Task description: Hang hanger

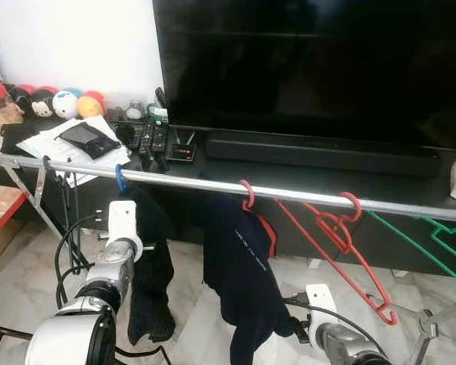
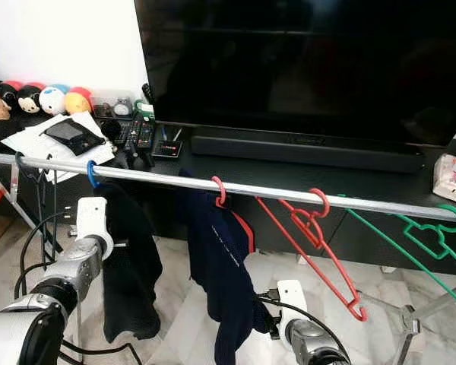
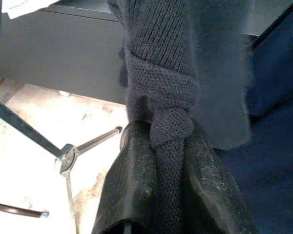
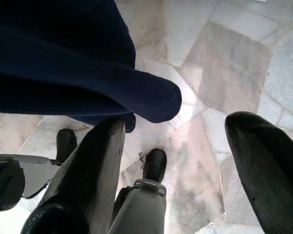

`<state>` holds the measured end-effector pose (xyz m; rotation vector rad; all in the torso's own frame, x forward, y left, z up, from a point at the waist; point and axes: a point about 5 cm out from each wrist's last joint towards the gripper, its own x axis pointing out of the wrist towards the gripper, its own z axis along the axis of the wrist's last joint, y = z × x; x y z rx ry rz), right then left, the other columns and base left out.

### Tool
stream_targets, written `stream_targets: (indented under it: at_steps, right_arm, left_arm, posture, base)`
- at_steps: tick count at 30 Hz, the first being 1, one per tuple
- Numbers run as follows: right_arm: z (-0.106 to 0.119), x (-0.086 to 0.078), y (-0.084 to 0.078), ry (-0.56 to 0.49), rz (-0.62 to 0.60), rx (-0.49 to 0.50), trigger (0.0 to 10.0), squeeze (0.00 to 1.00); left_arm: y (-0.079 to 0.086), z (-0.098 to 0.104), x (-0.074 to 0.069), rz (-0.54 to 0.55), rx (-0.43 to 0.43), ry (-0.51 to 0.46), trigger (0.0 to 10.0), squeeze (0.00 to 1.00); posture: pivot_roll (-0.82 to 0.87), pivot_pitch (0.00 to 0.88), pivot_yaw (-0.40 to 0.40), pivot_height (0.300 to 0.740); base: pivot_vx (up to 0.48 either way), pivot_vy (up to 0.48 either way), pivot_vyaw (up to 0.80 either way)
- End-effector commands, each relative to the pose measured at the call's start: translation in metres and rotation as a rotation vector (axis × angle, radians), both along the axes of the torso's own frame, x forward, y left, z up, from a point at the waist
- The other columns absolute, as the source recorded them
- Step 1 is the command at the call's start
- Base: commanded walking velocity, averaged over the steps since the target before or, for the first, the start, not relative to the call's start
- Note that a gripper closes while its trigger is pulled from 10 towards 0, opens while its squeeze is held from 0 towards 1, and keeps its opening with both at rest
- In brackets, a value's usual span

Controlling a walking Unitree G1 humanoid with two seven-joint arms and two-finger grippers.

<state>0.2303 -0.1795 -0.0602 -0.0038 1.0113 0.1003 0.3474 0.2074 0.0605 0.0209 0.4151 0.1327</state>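
One end effector pinching knit garment

Blue hanger — hooked on rail, dark knitwear

Left arm: we hold it raised and reaching forward, wrist tilted downward. Left gripper: our two black fingers are pinched tight on a fold of dark knit fabric.

Right arm: we carry it low. Right gripper: fingers spread wide apart, gripping nothing.
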Motion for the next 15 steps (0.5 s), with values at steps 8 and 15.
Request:
stream_targets:
  at_steps: [8, 15]
  right_arm:
    - [0.003, 0.004, 0.0, -0.012, -0.012, 0.008, 10.0, 0.0]
    - [0.004, 0.006, 0.0, -0.022, -0.019, 0.009, 10.0, 0.0]
  left_arm:
    - [0.001, 0.001, -0.004, -0.065, -0.01, -0.098, 0.0, 0.0]
    - [0.006, 0.013, -0.01, -0.084, -0.017, -0.29, 0.0, 0.0]
  posture:
    - [-0.07, 0.0, -0.025, 0.74]
    - [-0.08, 0.0, -0.023, 0.74]
  base:
    - [0.0, 0.0, 0.0]
    - [0.0, 0.0, 0.0]
